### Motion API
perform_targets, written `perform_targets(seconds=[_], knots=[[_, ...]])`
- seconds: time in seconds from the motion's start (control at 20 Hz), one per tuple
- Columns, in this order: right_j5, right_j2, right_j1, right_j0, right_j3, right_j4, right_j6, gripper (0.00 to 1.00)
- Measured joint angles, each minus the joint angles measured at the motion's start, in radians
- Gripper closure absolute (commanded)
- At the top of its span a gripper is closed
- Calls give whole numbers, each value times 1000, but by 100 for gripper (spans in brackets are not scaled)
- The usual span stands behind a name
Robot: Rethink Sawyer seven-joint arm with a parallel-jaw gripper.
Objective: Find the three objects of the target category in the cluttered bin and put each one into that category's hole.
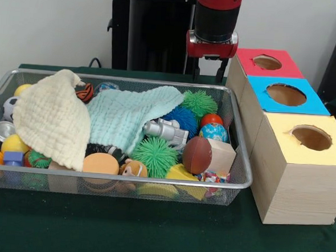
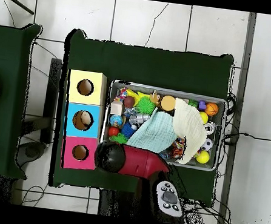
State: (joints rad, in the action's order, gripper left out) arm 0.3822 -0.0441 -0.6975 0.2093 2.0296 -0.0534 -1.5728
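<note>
**Hovering behind the bin, fingers spread and empty**

Nearest the camera runs the front rim of the wire mesh bin point(image 1: 124, 183), standing on the dark green table point(image 1: 150, 233). The bin lies below and in front of my gripper point(image 1: 210, 68), whose two dark fingers point(image 1: 221, 70) hang apart with nothing between them, just above the bin's back rim and close to its corner by the boxes.

Beside me, to the right in the front view, three wooden boxes stand in a row touching one another: the red-topped box point(image 1: 269, 63) is just next to my fingers, the blue-topped box point(image 1: 285, 94) comes after it, and the yellow-topped box point(image 1: 302, 163) is farthest from me. Each has one round hole in its top.

Inside the bin, a cream cloth point(image 1: 51, 116) is draped over the end far from my fingers, and a pale mint cloth point(image 1: 128, 115) covers the middle. Nearer my end lie a brown toy football point(image 1: 197, 154), a wooden block point(image 1: 222, 157), a green spiky ball point(image 1: 155, 156), a second green spiky ball point(image 1: 199, 102), a blue spiky ball point(image 1: 181, 118), a silver toy point(image 1: 166, 131), a globe-patterned ball point(image 1: 214, 132) and a small red ball point(image 1: 212, 118). Which category is the target I cannot tell.
</note>
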Motion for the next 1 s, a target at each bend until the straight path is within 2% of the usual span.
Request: perform_targets(seconds=[0.35, 1.0], knots=[[-3, 0, -62, -1, 53, 0, 0, 0], [-3, 0, -116, 7, 131, 0, 0, 0]])
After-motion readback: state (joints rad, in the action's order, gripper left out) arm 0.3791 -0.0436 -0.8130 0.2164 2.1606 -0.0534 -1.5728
